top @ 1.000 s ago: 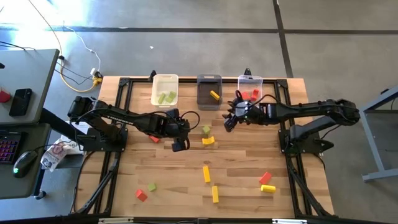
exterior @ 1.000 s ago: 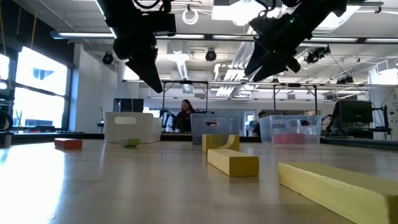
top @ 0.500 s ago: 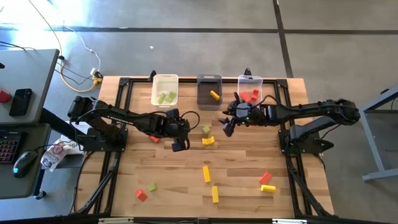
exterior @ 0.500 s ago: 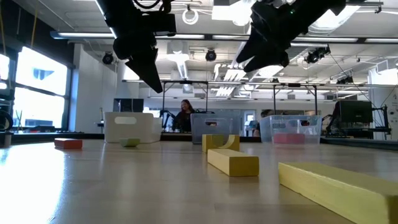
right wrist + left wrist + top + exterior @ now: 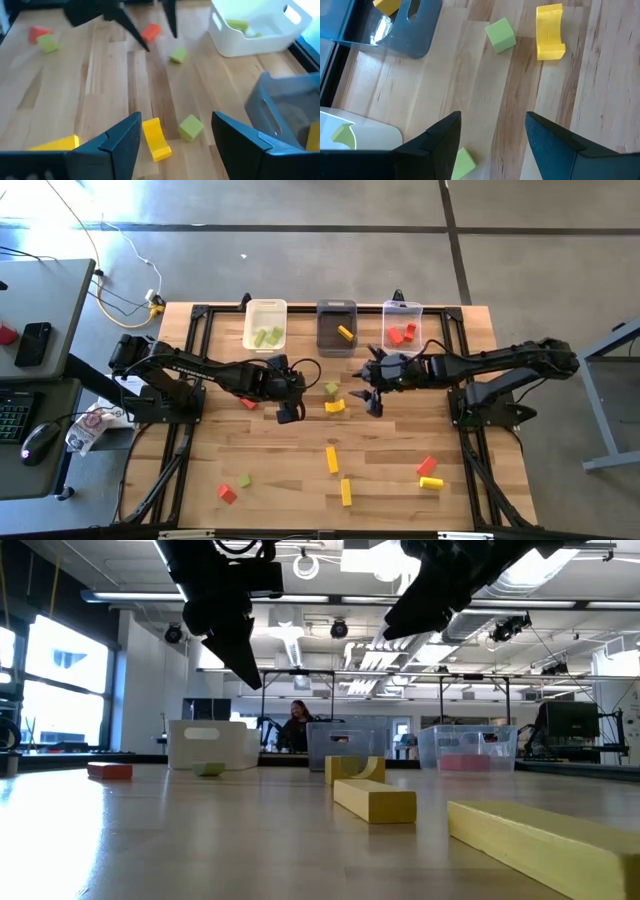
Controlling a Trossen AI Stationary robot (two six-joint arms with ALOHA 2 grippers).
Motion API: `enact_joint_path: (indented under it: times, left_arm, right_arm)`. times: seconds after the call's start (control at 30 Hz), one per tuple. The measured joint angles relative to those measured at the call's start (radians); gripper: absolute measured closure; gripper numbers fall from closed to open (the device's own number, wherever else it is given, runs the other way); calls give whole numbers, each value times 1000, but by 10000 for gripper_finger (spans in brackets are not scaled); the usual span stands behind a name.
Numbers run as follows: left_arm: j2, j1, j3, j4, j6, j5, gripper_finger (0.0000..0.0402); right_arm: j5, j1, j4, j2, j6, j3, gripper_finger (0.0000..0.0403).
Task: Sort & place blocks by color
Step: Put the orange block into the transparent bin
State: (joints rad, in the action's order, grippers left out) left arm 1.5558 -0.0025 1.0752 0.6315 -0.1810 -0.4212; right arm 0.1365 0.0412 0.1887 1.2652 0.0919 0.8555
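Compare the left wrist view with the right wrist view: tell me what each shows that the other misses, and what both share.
Left wrist only: no block or bin of its own.

Right wrist only: the left claw hanging open over a red block, plus a red and green pair farther off.

Both: a yellow block lying inside the dark grey bin, the yellow arch block, the green cube beside it, and the white bin holding green pieces.

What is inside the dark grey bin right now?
The dark grey bin holds one yellow block, lying toward its right side; the high view shows nothing else on its floor. In the low view its wall hides the contents entirely.
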Motion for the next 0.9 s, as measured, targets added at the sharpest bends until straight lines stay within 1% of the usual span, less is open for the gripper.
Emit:
enact_joint_path:
  times: [0.07,0.2,0.5,0.63,0.9]
  left_arm:
    - [0,0,0,0,-2,0,195]
    - [0,0,0,0,-3,0,195]
    - [0,0,0,-1,-1,0,195]
    - [0,0,0,-1,0,0,195]
    - [0,0,0,-2,0,0,195]
  right_arm:
    - [-11,4,0,0,-42,0,176]
    - [-48,6,-9,18,-75,0,176]
    - [-88,6,-79,142,-151,-1,176]
    - [-121,5,-92,192,-153,-1,176]
    - [-122,5,-94,277,-153,-1,176]
